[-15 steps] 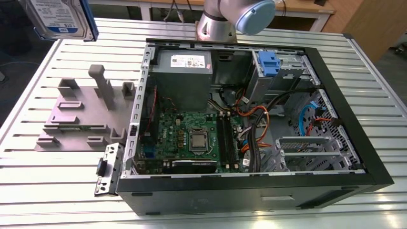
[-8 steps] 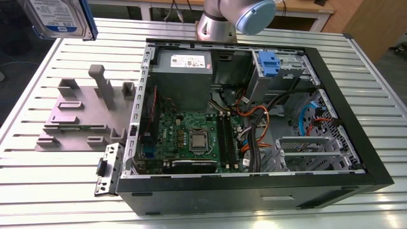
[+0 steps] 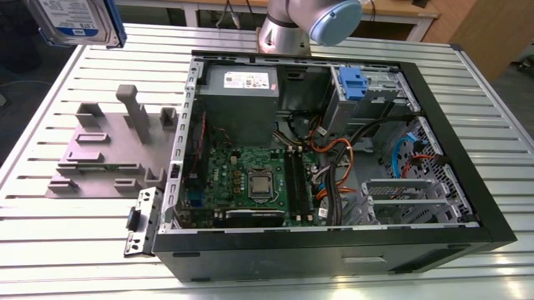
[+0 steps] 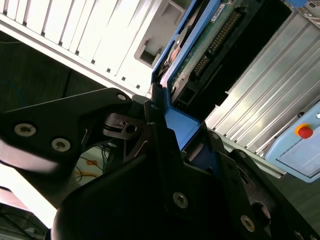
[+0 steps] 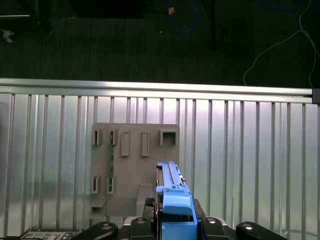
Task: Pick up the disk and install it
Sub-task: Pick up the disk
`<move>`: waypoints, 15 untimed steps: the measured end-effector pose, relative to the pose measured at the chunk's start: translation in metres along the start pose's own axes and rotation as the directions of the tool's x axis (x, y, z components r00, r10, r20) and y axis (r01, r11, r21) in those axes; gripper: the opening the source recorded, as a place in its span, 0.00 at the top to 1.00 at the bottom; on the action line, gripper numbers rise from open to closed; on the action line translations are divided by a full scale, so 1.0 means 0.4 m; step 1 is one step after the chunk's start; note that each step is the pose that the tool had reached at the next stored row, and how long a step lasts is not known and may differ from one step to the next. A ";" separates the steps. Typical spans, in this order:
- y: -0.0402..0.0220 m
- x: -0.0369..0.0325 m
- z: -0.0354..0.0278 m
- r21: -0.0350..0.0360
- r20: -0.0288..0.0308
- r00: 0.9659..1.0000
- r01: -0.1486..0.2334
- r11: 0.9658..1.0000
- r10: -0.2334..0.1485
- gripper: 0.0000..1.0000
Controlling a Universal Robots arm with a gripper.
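Observation:
The disk [image 3: 75, 22], silver with a white-and-blue label and blue side rails, hangs high in the air at the exterior view's far left, above the table's back corner. In the second wrist view my gripper [image 4: 175, 131] is shut on it, the black fingers [image 4: 155, 125] clamping its blue rail, with the green circuit-board underside of the disk [image 4: 210, 40] beyond. In the first wrist view the disk [image 5: 172, 192] appears edge-on, rising out of my gripper [image 5: 175, 222] over the grey fixture plate [image 5: 132, 165].
An open computer case [image 3: 467, 125] lies on the slatted metal table [image 3: 67, 237], with a motherboard [image 3: 250, 178], a grey power supply [image 3: 242, 81] and a blue latch at the drive bay [image 3: 354, 84]. The grey fixture plate [image 3: 100, 150] sits to its left. The arm's base [image 3: 309, 25] stands behind the case.

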State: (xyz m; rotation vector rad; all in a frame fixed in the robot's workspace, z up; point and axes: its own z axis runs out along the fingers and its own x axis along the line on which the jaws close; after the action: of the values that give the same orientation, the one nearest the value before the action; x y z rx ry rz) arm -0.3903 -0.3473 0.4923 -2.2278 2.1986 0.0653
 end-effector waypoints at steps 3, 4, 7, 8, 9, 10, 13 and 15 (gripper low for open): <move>0.000 0.002 0.000 0.000 -0.007 1.000 0.000 1.000 0.000 0.63; 0.000 0.004 0.000 0.000 -0.008 1.000 0.000 1.000 0.000 0.63; 0.000 0.012 -0.001 0.000 -0.012 1.000 0.000 1.000 0.000 0.63; 0.000 0.015 -0.001 0.000 -0.013 1.000 0.000 1.000 0.000 0.63; 0.000 0.018 -0.001 0.000 -0.014 1.000 0.000 1.000 0.000 0.63; 0.000 0.022 -0.001 0.000 -0.015 1.000 0.000 1.000 0.000 0.63; 0.001 0.031 -0.001 0.000 -0.017 1.000 0.000 1.000 0.000 0.63; 0.001 0.036 -0.001 0.000 -0.017 1.000 0.000 1.000 0.000 0.63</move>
State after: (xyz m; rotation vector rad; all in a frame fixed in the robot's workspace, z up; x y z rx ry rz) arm -0.3904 -0.3616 0.4923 -2.2365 2.2075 0.0470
